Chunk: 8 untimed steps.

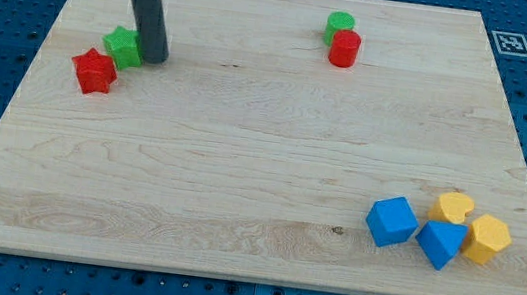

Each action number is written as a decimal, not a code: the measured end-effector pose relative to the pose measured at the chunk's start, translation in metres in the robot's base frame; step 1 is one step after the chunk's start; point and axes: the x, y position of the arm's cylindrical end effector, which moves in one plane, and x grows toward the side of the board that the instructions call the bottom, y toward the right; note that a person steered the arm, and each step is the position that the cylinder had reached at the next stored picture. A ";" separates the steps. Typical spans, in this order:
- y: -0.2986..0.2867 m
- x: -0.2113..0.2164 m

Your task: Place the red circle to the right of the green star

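The red circle (345, 49) sits near the view's top, right of centre, touching a green circle (339, 25) just above it. The green star (123, 47) lies at the upper left, with a red star (94, 71) touching it at its lower left. My tip (153, 57) rests on the board right against the green star's right side, far to the left of the red circle.
A blue cube (391, 221), a blue triangle-like block (440, 242), a yellow heart (454, 207) and a yellow hexagon (487, 238) cluster at the lower right. The wooden board (241, 165) lies on a blue perforated table, with a marker tag (508, 43) at its top right corner.
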 end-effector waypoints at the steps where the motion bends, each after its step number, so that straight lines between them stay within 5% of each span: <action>1: -0.012 0.000; 4: 0.014 0.000; 8: 0.291 0.001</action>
